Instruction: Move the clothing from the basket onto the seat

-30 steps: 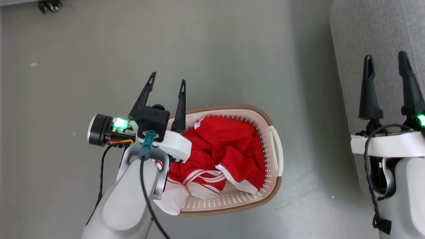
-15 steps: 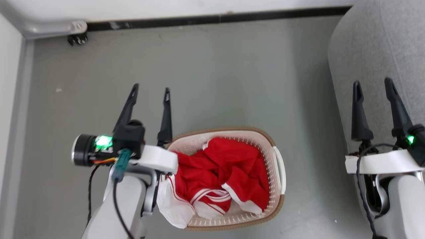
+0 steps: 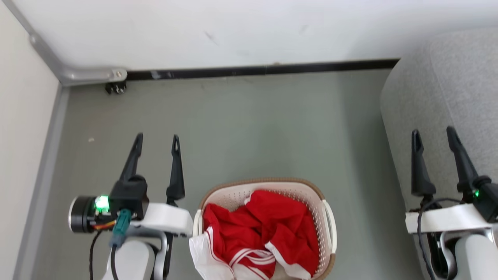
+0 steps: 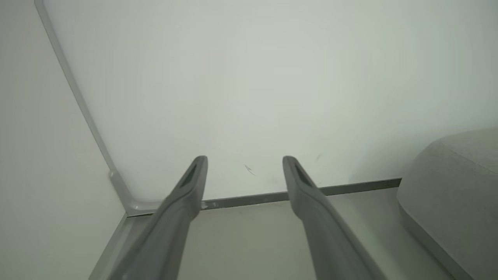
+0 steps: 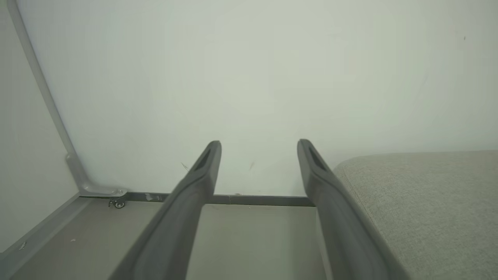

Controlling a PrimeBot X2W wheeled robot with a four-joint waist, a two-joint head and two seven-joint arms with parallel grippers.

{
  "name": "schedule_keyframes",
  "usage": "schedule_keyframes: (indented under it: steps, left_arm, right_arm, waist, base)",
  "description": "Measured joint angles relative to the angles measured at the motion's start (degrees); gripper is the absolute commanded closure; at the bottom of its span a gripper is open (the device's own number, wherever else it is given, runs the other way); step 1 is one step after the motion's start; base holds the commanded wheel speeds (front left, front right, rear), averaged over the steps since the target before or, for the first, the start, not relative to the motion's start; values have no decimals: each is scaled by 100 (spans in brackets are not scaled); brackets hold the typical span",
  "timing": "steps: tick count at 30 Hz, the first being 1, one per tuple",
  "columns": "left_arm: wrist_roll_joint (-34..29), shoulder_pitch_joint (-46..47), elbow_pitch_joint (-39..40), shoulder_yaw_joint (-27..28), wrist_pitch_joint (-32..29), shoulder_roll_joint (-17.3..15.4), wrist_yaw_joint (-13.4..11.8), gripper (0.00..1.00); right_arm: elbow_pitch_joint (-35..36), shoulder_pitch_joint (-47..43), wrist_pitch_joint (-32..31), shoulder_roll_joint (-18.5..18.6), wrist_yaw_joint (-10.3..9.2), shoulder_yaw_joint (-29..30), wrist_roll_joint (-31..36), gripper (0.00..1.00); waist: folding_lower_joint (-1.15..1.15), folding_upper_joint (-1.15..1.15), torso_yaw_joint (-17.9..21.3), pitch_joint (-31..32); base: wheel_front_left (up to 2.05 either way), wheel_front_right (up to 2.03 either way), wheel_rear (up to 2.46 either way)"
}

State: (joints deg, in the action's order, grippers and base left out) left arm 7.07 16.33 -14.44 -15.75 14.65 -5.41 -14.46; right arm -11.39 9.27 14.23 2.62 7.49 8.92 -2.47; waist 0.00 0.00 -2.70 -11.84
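Side panel: a pale panel runs down the far left of the head view and meets the white wall at a grey corner trim.
Caster: a small dark caster sits on the floor just under the end of that trim.
Skirting: a black skirting strip runs along the foot of the wall as far as the seat.
Floor: the grey-green floor carries the basket.
Left pincer: the left pincer stands with its two dark fingers spread wide and nothing between them. It points toward the wall, over bare floor, left of the basket. A green light glows on its wrist. Its own wrist view shows the same wide gap, with wall and skirting seen through it.
Basket: the basket stands on the floor between the two arms, near the bottom edge, its near end cut off by the frame. Its left handle is just beside the left wrist housing; whether they touch cannot be told.
Clothing: the clothing lies heaped inside the basket, red with white stripes and cuffs. A white part hangs over the near-left rim.
Seat: the seat fills the right side, apart from the basket, and reaches back to the wall.
Right pincer: the right pincer is spread wide and empty, its fingers seen against the seat's left edge.
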Motion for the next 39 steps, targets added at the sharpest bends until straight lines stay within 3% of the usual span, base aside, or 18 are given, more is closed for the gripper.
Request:
schedule_keyframes:
  steps: [17, 39]
  left_arm:
    - [240, -938, 98, 9, 0, -144, 289, 0]
    - [338, -1761, 385, 131, -1, -261, 288, 0]
  right_arm:
    - [18, -888, -316, -20, 0, -58, -319, 0]
    - [409, -1518, -753, -42, 0, -287, -299, 0]
  waist:
    - [0, 0, 39, 883]
    - [0, 0, 233, 1426]
  base:
    - [0, 0, 0]
    - [0, 0, 0]
